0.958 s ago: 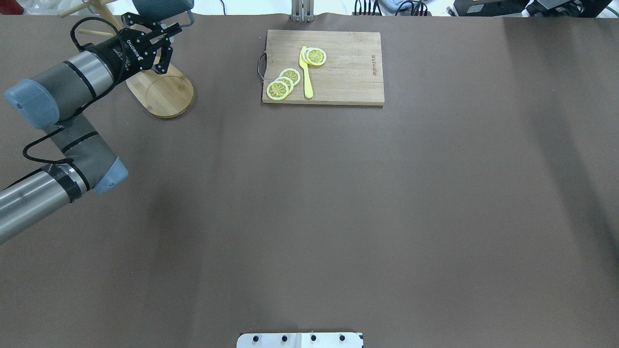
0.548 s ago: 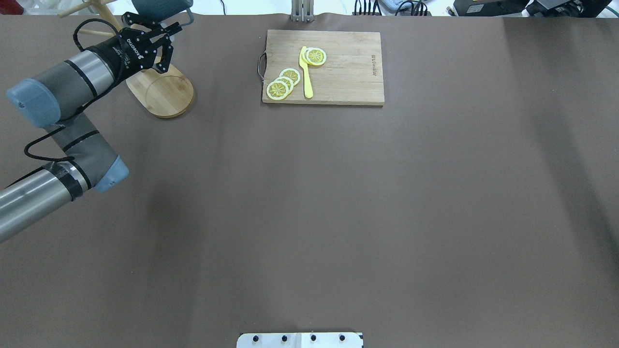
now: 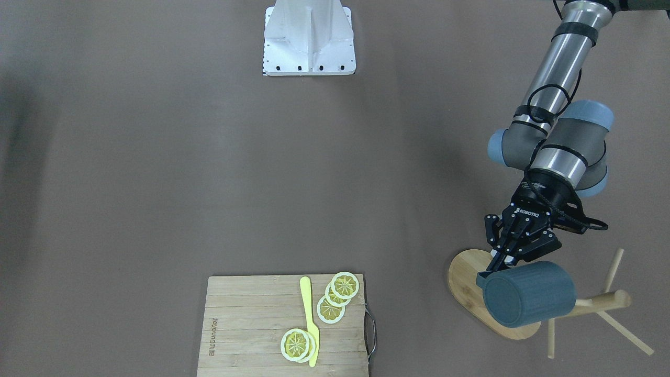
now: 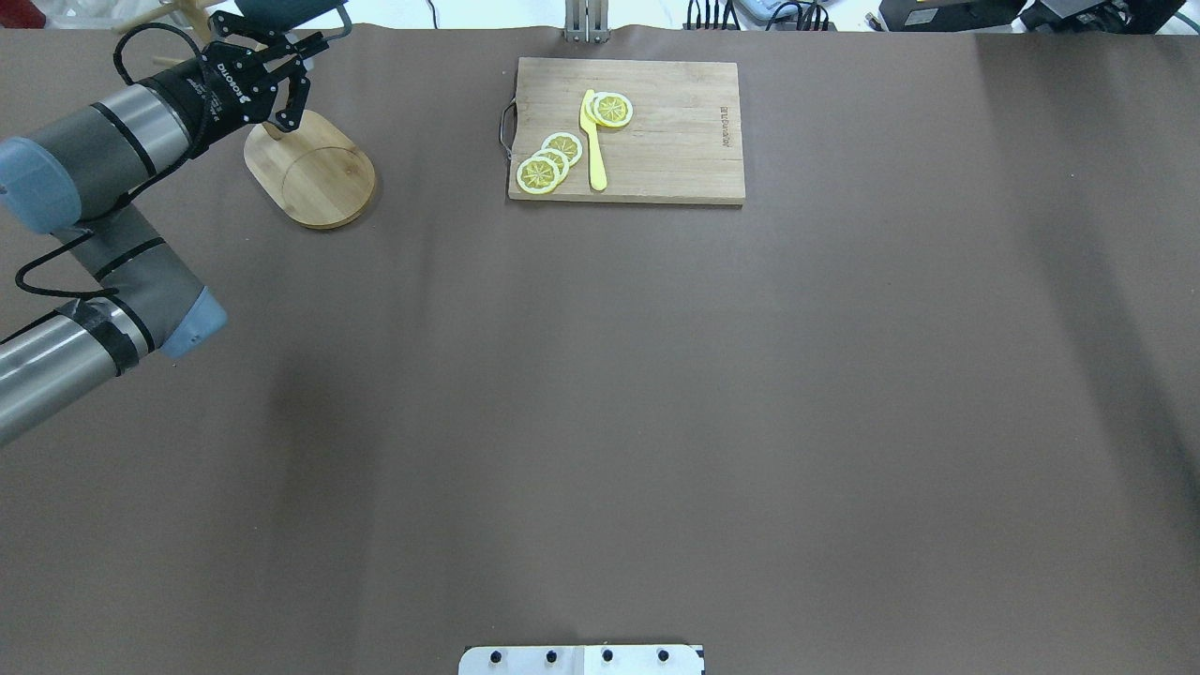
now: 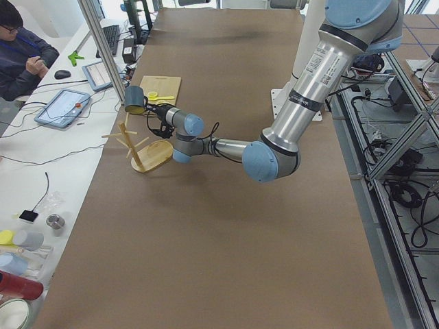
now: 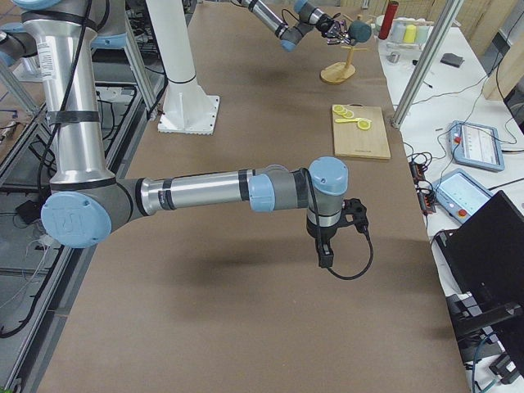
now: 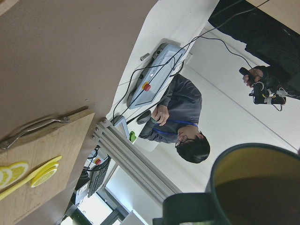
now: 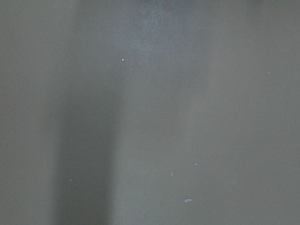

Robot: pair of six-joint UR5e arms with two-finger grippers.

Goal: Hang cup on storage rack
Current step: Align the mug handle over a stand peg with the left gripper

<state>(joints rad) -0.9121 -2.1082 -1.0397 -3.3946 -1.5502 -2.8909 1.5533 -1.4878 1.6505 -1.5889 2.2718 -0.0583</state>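
The dark slate-blue cup (image 3: 528,294) lies on its side in the air, held at its rim by the handle in my left gripper (image 3: 497,266), which is shut on it. It hangs over the far end of the bamboo storage rack (image 3: 467,283), next to a peg (image 3: 602,302). In the overhead view the cup (image 4: 281,11) is cut by the top edge, above the left gripper (image 4: 314,42) and the rack's base (image 4: 314,169). The left wrist view shows its yellow inside (image 7: 260,187). My right gripper (image 6: 325,255) points down over bare table; I cannot tell its state.
A bamboo cutting board (image 4: 675,141) with lemon slices (image 4: 548,161) and a yellow knife (image 4: 592,141) lies at the far middle. An operator (image 5: 24,58) sits beyond the far edge. The robot's base plate (image 4: 581,660) is at the near edge.
My left gripper has carried the cup farther from the robot and to the left, so the cup is now nearer the rack's post and the base is more uncovered.
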